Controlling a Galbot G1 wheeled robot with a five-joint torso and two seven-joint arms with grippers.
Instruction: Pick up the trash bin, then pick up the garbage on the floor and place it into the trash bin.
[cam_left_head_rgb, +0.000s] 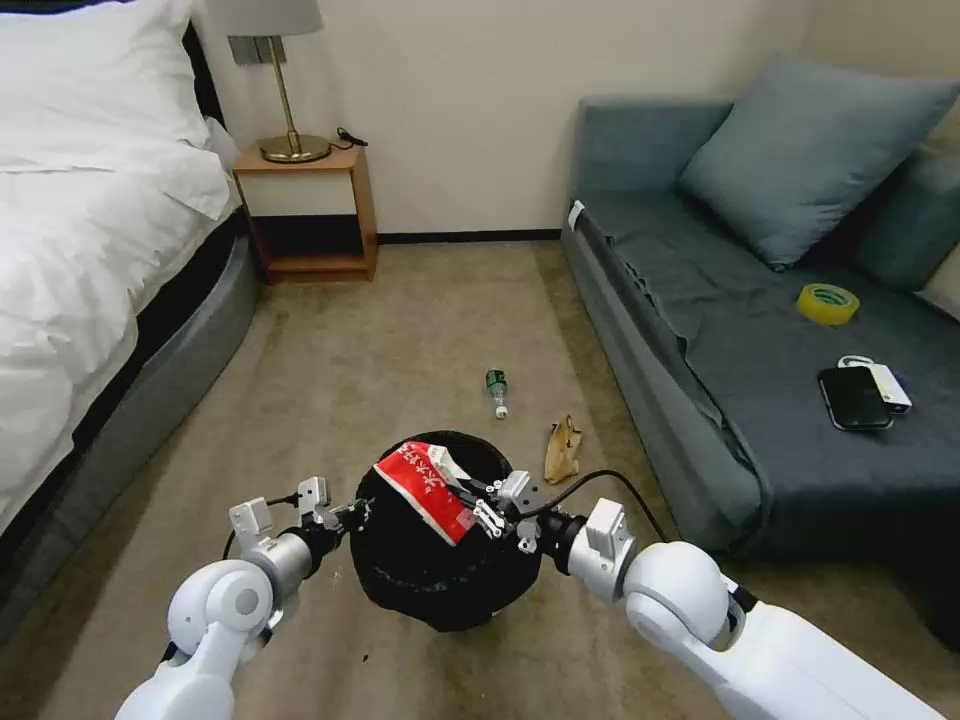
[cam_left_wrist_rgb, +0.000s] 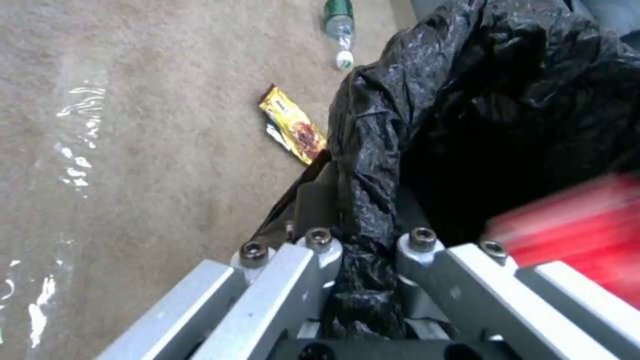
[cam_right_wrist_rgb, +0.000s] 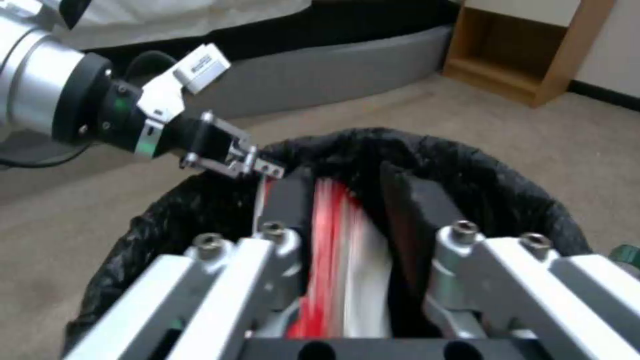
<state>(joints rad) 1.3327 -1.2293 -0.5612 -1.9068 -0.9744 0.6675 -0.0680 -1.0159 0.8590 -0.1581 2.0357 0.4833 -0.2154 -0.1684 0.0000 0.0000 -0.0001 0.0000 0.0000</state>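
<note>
The trash bin (cam_left_head_rgb: 440, 590), lined with a glossy black bag, hangs in front of me with my left gripper (cam_left_head_rgb: 355, 510) shut on its rim (cam_left_wrist_rgb: 360, 165). A red-and-white snack packet (cam_left_head_rgb: 425, 485) lies tilted over the bin's mouth. It shows as a blur (cam_right_wrist_rgb: 333, 240) between the parted fingers of my right gripper (cam_left_head_rgb: 482, 512), which is open above the bin (cam_right_wrist_rgb: 467, 170). On the carpet lie a small green-labelled bottle (cam_left_head_rgb: 497, 390), a tan paper scrap (cam_left_head_rgb: 563, 450) and a gold foil wrapper (cam_left_wrist_rgb: 293, 125) beside the bin.
A bed (cam_left_head_rgb: 90, 250) runs along the left. A nightstand (cam_left_head_rgb: 310, 210) with a lamp stands at the back wall. The grey sofa (cam_left_head_rgb: 700, 330) on the right carries a yellow tape roll (cam_left_head_rgb: 828, 303) and a black phone (cam_left_head_rgb: 853, 397). Open carpet lies between them.
</note>
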